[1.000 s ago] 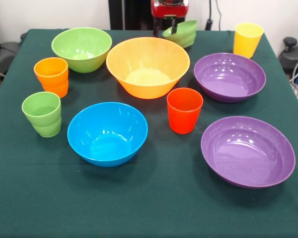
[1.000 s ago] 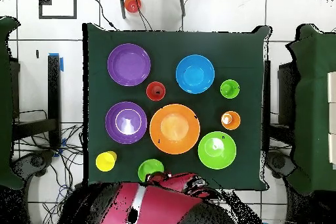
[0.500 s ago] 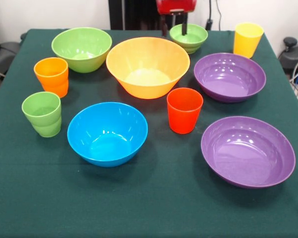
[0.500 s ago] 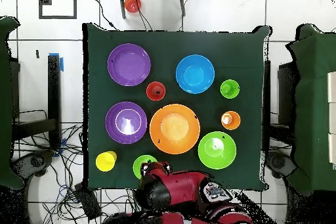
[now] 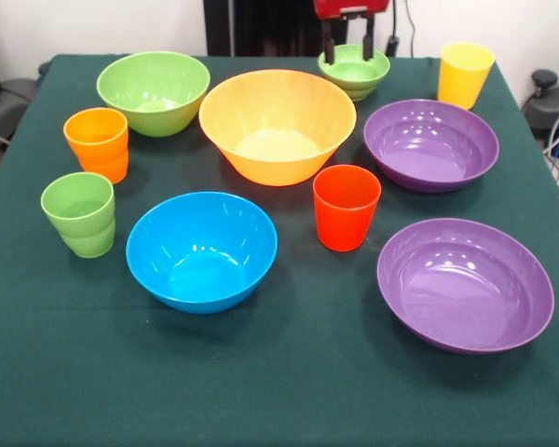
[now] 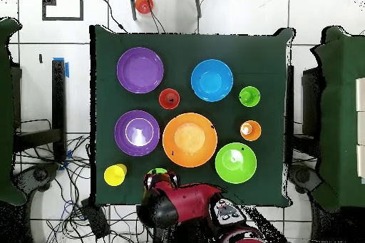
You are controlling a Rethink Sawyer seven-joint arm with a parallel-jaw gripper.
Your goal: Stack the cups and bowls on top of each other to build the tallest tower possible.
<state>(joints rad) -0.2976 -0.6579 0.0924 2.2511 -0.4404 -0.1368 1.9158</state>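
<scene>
Claw (image 5: 347,48) lifted off small green bowl (image 5: 354,71); bowl empty

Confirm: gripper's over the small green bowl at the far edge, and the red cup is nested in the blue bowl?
Not quite. The front view shows the red cup standing on the table beside the blue bowl, not in it. The gripper is indeed over the small green bowl.
</scene>
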